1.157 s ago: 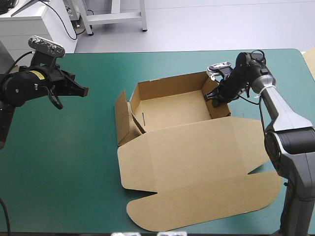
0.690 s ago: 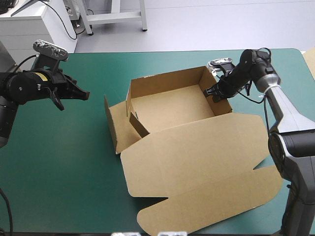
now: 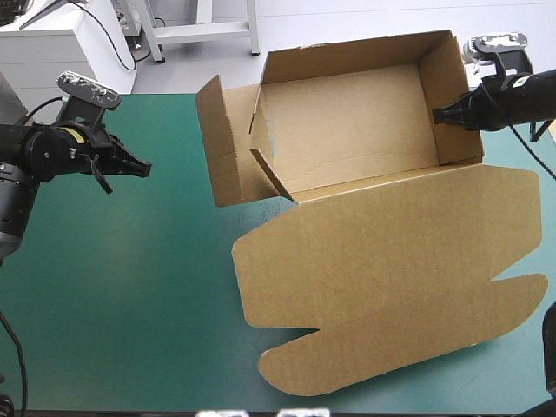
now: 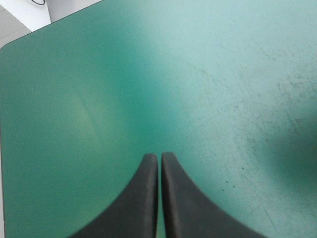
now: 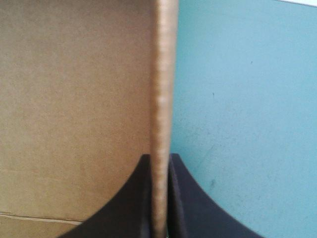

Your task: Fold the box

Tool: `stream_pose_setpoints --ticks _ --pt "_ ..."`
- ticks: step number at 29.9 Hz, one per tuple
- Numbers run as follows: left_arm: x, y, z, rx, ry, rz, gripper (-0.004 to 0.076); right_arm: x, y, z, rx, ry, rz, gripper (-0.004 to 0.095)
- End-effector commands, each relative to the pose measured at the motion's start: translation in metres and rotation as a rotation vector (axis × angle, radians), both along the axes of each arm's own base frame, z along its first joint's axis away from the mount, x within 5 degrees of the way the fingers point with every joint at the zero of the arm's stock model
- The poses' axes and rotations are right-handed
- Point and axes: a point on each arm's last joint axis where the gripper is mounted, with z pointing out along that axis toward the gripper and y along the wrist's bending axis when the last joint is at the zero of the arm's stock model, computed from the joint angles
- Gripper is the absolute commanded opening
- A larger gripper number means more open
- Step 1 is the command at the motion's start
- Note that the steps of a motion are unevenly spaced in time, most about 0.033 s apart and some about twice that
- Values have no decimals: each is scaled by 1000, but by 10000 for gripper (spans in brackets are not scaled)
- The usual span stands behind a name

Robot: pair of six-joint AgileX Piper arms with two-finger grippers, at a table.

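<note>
The brown box [image 3: 347, 122] hangs raised off the teal-green table [image 3: 130, 287], its tray tilted toward the camera with walls up and the wide lid [image 3: 391, 278] hanging toward the near edge. My right gripper [image 3: 440, 115] is shut on the box's right side wall; in the right wrist view that wall's edge [image 5: 162, 99] runs up between the black fingers [image 5: 179, 198]. One end flap [image 3: 224, 156] on the left side of the box stands loose. My left gripper [image 3: 143, 168] hovers shut over bare cover, well left of the box; its fingers [image 4: 148, 198] meet over the cover.
A white cabinet [image 3: 61, 43] and a metal frame [image 3: 200, 26] stand beyond the far edge of the table. Teal-green cover lies bare under and around my left gripper.
My right gripper has lifted the box by its right wall, up and toward the far right. The tray now tilts steeply and the lid hangs free. My left gripper has barely moved.
</note>
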Motion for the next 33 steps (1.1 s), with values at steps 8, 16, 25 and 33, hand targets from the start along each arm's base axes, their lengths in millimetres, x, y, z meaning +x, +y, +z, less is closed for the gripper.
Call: stream_pose_setpoints --ticks 8,16,25,33 --pt "27 -20 -36 -292 -49 -5 8 -50 9 51 20 -176 24 -21" --pt "27 -46 -36 -534 -55 -205 8 -52 7 52 -5 -178 13 -21" --pt "7 -75 -11 -883 -42 -539 8 -52 7 52 -7 -178 12 -21" --pt "-7 -84 5 -1096 -1 -685 7 -52 6 51 -14 -177 8 -21"
